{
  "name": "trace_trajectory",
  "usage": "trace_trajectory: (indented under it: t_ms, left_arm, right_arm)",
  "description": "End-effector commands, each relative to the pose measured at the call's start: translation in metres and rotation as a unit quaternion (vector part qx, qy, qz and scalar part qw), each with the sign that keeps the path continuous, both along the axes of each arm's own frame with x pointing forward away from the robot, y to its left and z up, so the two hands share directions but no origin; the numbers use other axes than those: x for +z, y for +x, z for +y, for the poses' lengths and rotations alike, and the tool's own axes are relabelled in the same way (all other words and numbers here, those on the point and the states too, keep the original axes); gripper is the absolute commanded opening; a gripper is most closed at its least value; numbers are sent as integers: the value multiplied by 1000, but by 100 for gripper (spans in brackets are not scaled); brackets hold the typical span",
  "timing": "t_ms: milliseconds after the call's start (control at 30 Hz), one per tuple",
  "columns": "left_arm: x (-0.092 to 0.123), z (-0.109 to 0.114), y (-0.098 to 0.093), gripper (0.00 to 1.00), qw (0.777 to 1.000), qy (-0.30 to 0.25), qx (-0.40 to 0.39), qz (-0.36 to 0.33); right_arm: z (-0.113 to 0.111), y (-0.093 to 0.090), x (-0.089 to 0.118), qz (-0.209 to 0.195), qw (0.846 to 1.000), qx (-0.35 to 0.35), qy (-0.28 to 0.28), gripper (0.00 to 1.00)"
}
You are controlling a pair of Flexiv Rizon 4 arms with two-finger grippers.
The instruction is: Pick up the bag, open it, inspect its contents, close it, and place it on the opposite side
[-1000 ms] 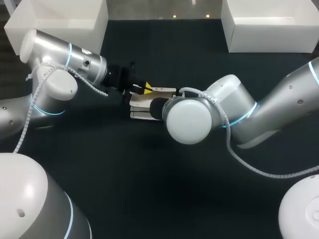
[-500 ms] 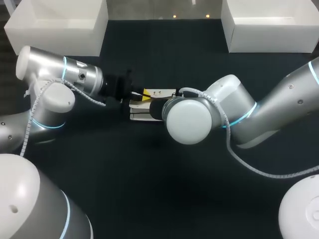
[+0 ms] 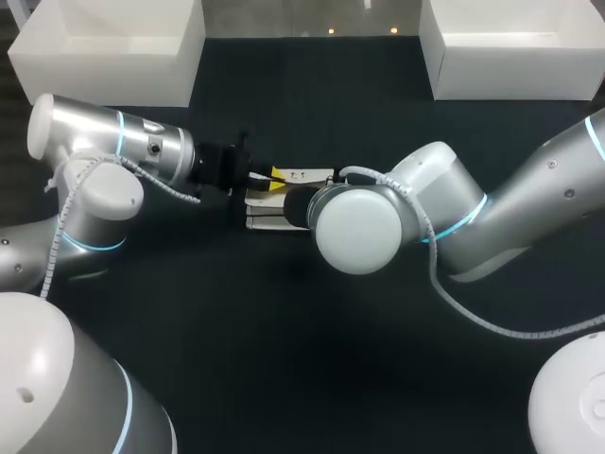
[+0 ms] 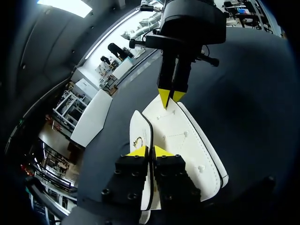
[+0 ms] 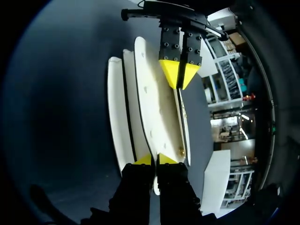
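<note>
Left wrist view: left tool [image 4: 150,150], right tool [image 4: 171,98] pinch white bag [image 4: 187,140].

One cream bag [image 3: 263,210] is counted, and one small gold clasp [image 4: 137,140] is seen on it. One dark counter [image 3: 284,359] is counted. Two robot arms are counted: one left arm [image 3: 104,161] and one right arm [image 3: 444,203]. Two grippers are counted, the left gripper [image 4: 150,151] and the right gripper [image 5: 155,159]. Two fingers are counted on each, so four yellow fingertips [image 4: 139,151] are counted in all. Two white bins are counted at the counter's far edge, one left bin [image 3: 104,71] and one right bin [image 3: 510,80].
</note>
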State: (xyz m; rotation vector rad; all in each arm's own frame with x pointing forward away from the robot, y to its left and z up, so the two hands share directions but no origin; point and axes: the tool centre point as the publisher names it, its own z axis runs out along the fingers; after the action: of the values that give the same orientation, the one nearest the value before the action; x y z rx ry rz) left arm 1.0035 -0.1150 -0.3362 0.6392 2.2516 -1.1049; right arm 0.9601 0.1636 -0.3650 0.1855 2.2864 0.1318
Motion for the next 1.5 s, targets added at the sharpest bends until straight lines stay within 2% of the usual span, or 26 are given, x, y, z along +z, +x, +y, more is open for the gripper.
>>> trace_trajectory:
  t_ms: [33, 133, 200, 533, 600, 1000, 1200, 1400, 1467, 1500]
  left_arm:
    - [0, -1, 2, 27, 1000, 1, 2, -4]
    - [0, -1, 4, 25, 1000, 5, 4, -9]
    - [1, -2, 6, 20, 1000, 12, 7, -14]
    - [-5, -7, 13, 15, 999, 41, 14, -19]
    - [-7, -7, 14, 0, 999, 45, 17, -18]
    - [-22, -2, -1, 0, 999, 48, 10, -10]
    - [-30, 2, 3, 0, 999, 45, 17, 0]
    - [-20, 5, 2, 0, 999, 33, 18, -8]
    - [-17, 3, 2, 29, 999, 33, 15, -14]
    - [-16, 2, 2, 33, 999, 33, 13, -16]
  right_arm:
    - [0, 1, -1, -2, 1000, 0, 1, 0]
    - [0, 1, -1, -2, 1000, 0, 1, 0]
    - [0, 1, -1, -2, 1000, 0, 1, 0]
    - [0, 1, -1, -2, 1000, 0, 1, 0]
    - [0, 1, -1, -2, 1000, 0, 1, 0]
    - [0, 1, -1, -2, 1000, 0, 1, 0]
    - [0, 1, -1, -2, 1000, 0, 1, 0]
    - [0, 1, -1, -2, 1000, 0, 1, 0]
    - [0, 1, -1, -2, 1000, 0, 1, 0]
    - [0, 1, -1, -2, 1000, 0, 1, 0]
